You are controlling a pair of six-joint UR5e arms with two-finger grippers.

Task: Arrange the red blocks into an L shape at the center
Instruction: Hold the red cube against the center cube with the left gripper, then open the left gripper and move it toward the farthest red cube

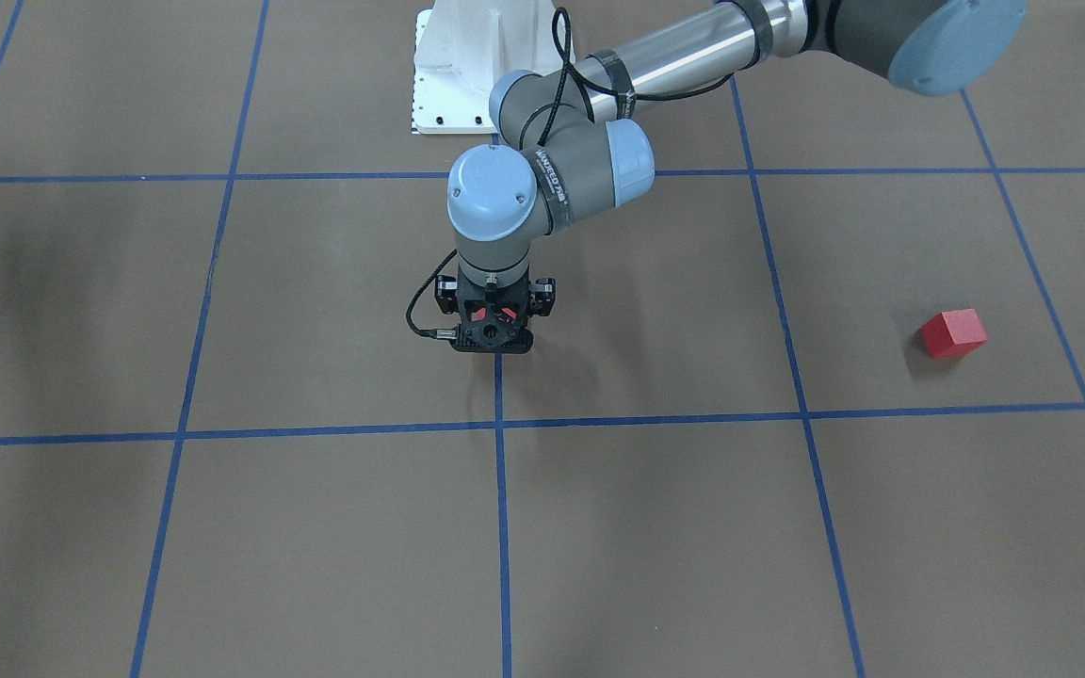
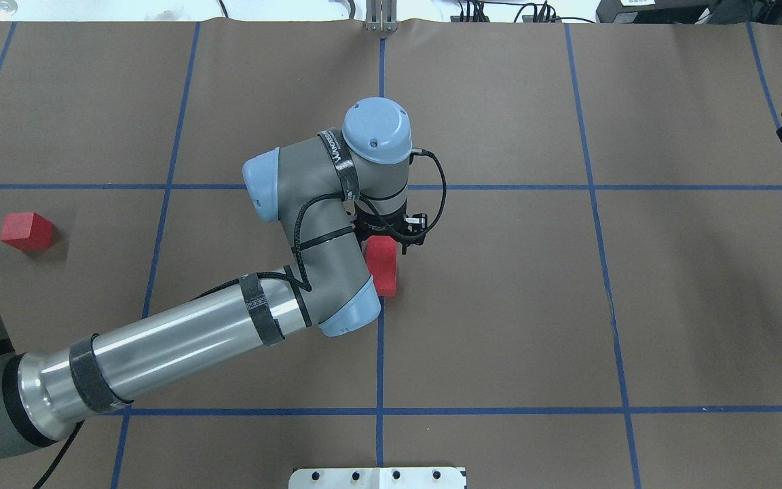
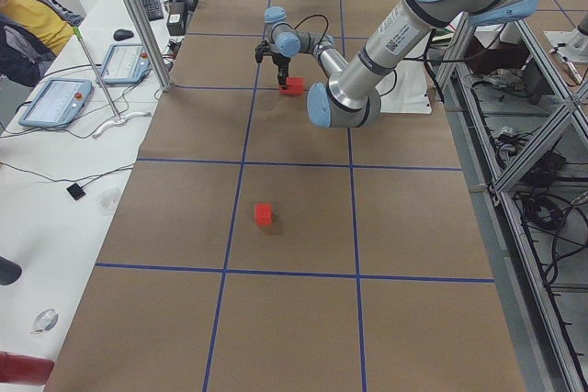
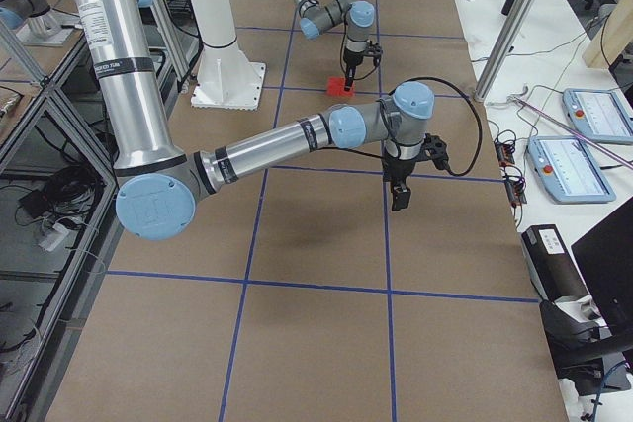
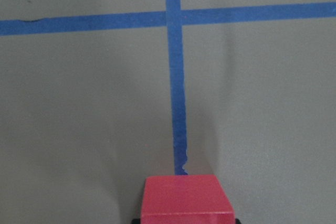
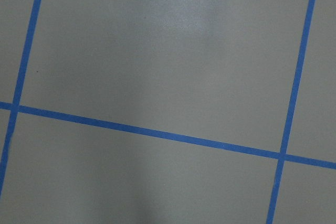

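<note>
Overhead exterior: L arm (image 2: 194, 343) bent, end effector (image 2: 387, 236) on red block (image 2: 383, 252)

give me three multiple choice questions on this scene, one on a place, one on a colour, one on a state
1. Where is the lone red block relative to the centre?
A. at it
B. far off, on the robot's left side
C. far off, on the robot's right side

2. What colour is the grid tape?
A. blue
B. yellow
C. white

3. What sits between the fingers of the left tool?
A. nothing
B. a cable
C. a red block

Answers:
1. B: the overhead view shows it alone near the left edge.
2. A: every line is blue.
3. C: the left wrist view shows red flanked by the fingertips.
</note>
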